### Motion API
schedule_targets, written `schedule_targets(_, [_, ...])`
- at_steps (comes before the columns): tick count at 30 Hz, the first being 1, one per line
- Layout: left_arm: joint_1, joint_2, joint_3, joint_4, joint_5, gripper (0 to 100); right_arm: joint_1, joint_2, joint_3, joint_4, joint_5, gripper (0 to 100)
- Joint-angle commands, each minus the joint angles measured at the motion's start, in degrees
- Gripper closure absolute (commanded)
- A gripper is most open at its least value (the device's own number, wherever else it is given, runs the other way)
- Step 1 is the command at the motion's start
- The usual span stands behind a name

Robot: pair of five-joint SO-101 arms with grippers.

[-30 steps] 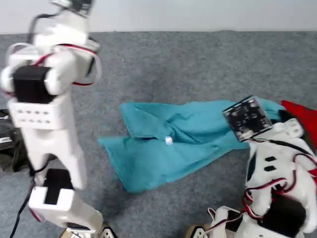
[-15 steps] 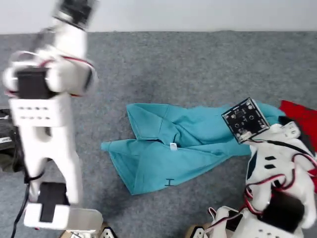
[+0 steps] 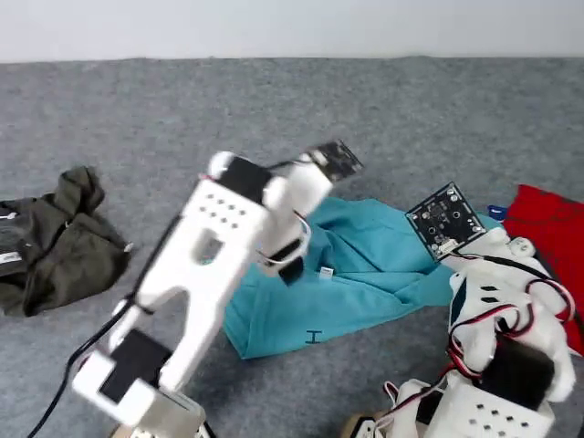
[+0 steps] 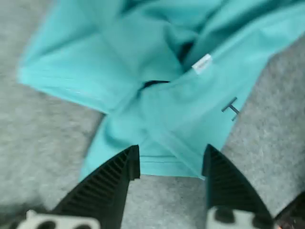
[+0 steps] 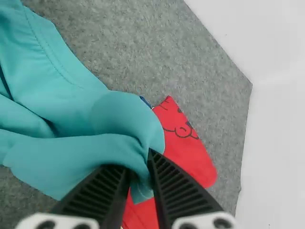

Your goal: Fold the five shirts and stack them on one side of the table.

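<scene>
**Crumpled teal shirt (image 3: pixel 374 274), one end pinched**

It lay mid-table, long axis running side to side. The right gripper (image 5: pixel 138 169) was clamped on its end, just beside a red shirt (image 3: pixel 547 219). The left gripper (image 4: pixel 169 157) hung spread over its hem, that arm hiding part. An olive shirt (image 3: pixel 55 242) lay well apart.

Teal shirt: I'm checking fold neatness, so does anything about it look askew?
Yes. The teal shirt lies crumpled and skewed, its layers bunched around the neck tag, with one end pinched in the right gripper. It is not flat.
</scene>
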Motion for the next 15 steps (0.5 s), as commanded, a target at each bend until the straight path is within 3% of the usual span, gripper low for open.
schedule_targets(1, [1.8,4.1,-0.2,-3.1,-0.8,77,-0.1,-0.4,-0.4,0.8,0.4,98.8])
schedule_targets(15, [1.5,12.0,-0.3,-11.4,-0.8,77,-0.4,0.0,-0.1,0.7,0.4,98.8])
